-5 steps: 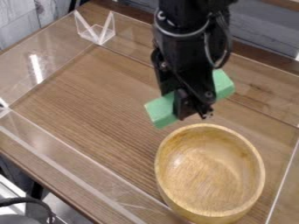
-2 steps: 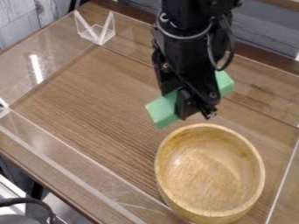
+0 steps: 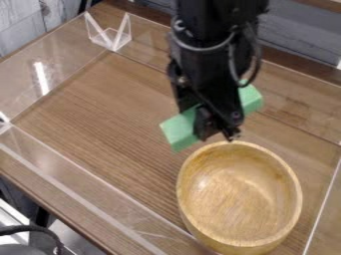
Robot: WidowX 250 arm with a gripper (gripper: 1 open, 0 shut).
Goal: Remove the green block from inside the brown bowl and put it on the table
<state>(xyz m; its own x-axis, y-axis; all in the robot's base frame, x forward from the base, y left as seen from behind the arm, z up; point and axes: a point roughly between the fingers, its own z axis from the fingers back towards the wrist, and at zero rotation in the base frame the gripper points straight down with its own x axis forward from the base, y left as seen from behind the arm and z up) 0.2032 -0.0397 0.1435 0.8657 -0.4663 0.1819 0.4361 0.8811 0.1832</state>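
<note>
The black tool [image 3: 213,118] hides the middle of the flat bright-green block [image 3: 178,131]; the round light-brown wooden bowl [image 3: 240,195] is cropped at the bottom edge.

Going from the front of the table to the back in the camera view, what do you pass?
Brown bowl → green block held in the gripper → clear stand at the back.

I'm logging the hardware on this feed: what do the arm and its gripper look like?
The arm is black all over, a blocky, boxy wrist housing with matte faces. Thin black cables loop loosely around the wrist. The gripper has two narrow dark fingers tapering downward. No markings or labels can be made out at this resolution.
</note>
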